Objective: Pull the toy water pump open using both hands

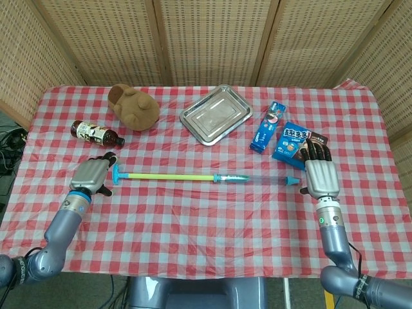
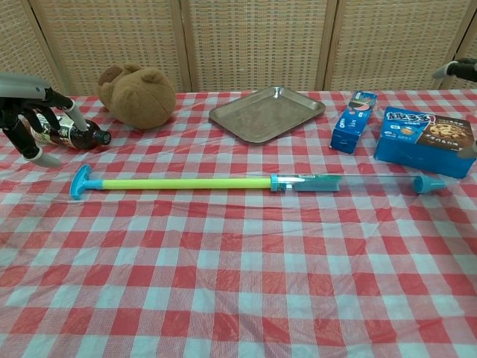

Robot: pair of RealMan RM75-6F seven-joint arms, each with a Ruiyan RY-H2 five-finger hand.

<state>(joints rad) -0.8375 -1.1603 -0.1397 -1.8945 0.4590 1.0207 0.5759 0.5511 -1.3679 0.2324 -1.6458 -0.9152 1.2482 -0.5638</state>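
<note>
Wicker screens back the checkered counter [image 1: 206, 212], where the toy water pump [image 1: 193, 176] lies fully extended between both hands. Left robot hand [image 1: 90, 175] and right robot hand [image 1: 318, 175] hold nothing, fingers apart. Pulling looks finished; next, the arms need only retreat.

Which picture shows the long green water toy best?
The chest view: the toy water pump lies close and side-on, so its blue handle, green rod and clear tube are plain. The head view shows the whole toy from above, smaller, lying between both hands.

Pump [image 1: 206, 177] on table [image 1: 206, 225], between hands; tray [image 1: 215, 114] behind
</note>
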